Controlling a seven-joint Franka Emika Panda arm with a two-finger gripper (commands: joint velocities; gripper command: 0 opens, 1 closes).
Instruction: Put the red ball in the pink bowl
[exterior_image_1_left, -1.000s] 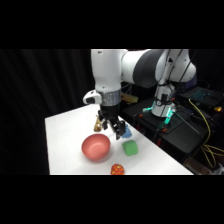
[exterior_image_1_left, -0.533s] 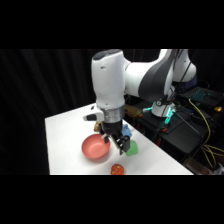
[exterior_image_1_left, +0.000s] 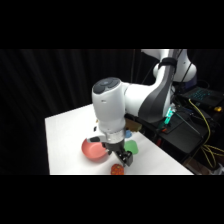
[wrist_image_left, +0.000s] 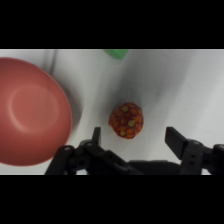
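Arm reached down over desk (exterior_image_1_left: 65, 135) near its front edge. Jaws (wrist_image_left: 135, 141) stood open, hovering above red ball (wrist_image_left: 126, 120), fingers (wrist_image_left: 179, 141) apart on either side, not touching it. Red ball (exterior_image_1_left: 117, 170) lay on desk at front edge, just beside pink bowl (wrist_image_left: 30, 110). Pink bowl (exterior_image_1_left: 92, 150) sat empty, partly hidden behind arm. Green block (exterior_image_1_left: 132, 147) lay behind ball, near bowl.
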